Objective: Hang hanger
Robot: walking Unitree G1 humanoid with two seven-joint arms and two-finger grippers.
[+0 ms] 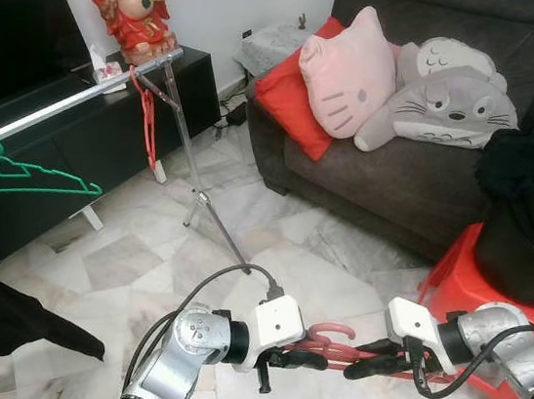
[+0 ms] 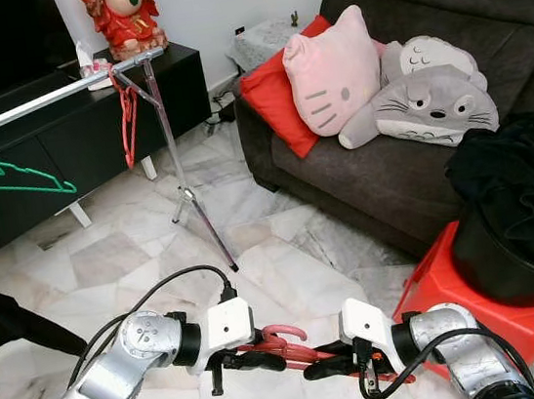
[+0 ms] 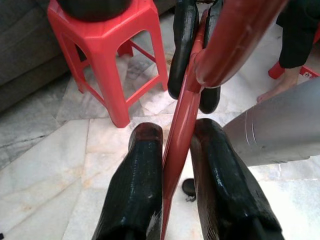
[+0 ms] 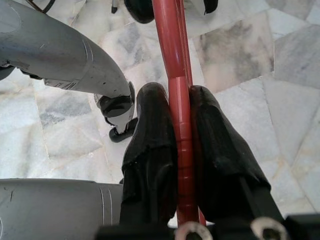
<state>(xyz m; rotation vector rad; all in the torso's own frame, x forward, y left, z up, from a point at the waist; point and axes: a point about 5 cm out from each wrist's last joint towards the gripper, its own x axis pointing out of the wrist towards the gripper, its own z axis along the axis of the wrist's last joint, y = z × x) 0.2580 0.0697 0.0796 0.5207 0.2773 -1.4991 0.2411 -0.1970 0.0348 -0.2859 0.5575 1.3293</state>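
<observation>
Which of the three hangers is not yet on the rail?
The red hanger held low between the left hand and right hand; the green and other red one hang on the rail.

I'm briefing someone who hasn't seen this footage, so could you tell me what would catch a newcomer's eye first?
Low in front, the left gripper and right gripper both clamp one red hanger above the marble floor. Up on the robot's left, a metal rail carries a green hanger and another red one. On the right, a dark sofa holds plush cushions.

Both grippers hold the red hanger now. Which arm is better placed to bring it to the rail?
Left, probably. The left gripper grips the red hanger near its hook, and the rail is on the robot's left.
</observation>
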